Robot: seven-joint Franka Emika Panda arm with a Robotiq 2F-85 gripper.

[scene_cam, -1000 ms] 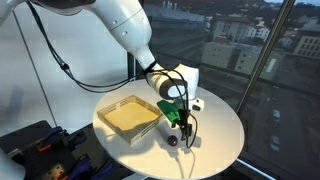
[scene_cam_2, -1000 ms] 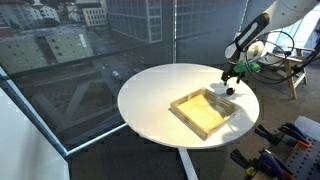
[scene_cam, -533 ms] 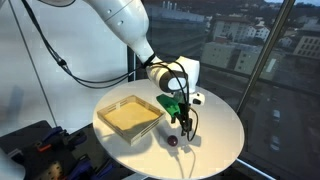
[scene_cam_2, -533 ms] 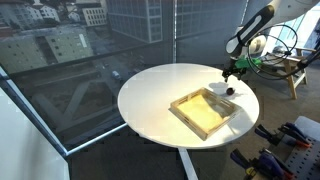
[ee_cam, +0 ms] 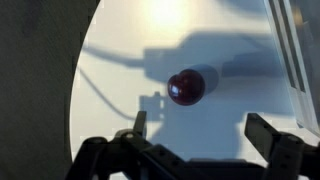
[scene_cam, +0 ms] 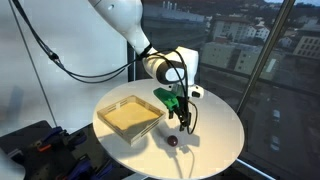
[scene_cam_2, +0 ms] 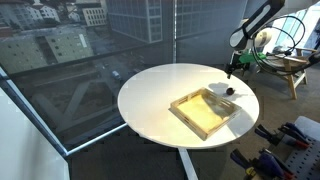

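A round white table (scene_cam: 215,140) stands beside floor-to-ceiling windows (scene_cam: 260,40). In both exterior views the glass looks down on city buildings (scene_cam_2: 60,30). A dark mullion (scene_cam_2: 176,30) splits the panes. In an exterior view a plain white wall (scene_cam: 30,90) rises behind the table. The floor (scene_cam_2: 130,165) is dark. A wooden bench (scene_cam_2: 285,62) stands past the table's far edge, and black and blue clamps (scene_cam: 30,145) sit low near its other side. The daylight is soft, with glare on the tabletop.
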